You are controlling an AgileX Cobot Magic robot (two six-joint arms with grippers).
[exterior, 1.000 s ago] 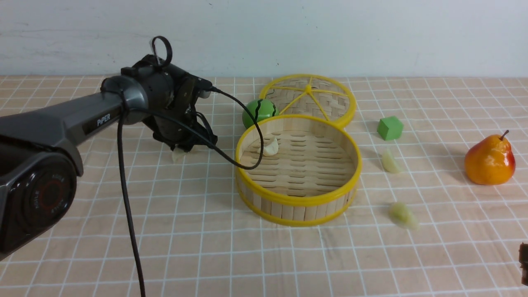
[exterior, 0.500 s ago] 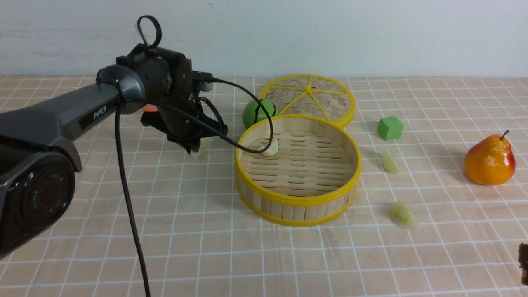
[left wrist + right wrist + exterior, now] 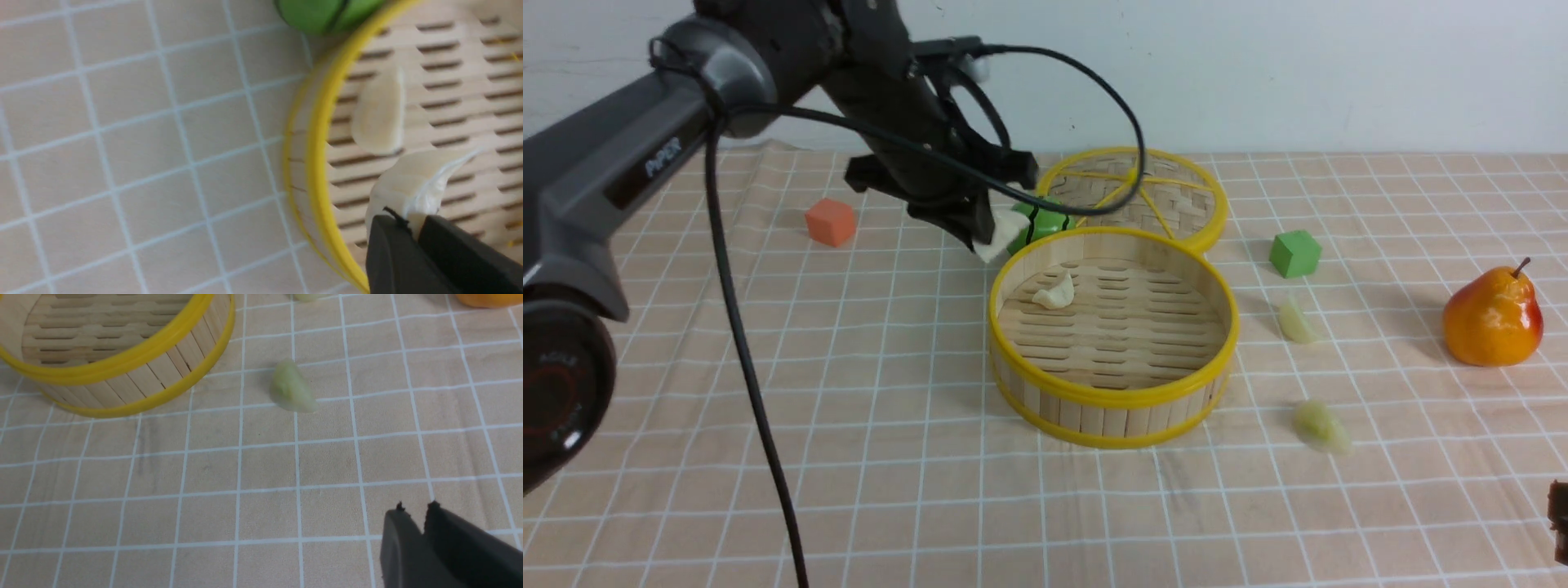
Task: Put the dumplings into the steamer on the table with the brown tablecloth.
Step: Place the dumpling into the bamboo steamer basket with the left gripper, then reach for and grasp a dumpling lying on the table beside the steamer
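You are carrying a cream-white dumpling (image 3: 408,188), seemingly light and slippery, above and behind the steamer (image 3: 1115,398)'s left side, the left gripper (image 3: 410,224) clamping its edge, while the right gripper (image 3: 412,512)'s fingers are standing slightly apart.

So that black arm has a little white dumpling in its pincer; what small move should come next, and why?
Probably carry the white dumpling a little toward the robot's right, over the basket: the left pincer grips it above the table, in front view near the basket's left rim, and one dumpling already lies inside, with bare slats beside it.
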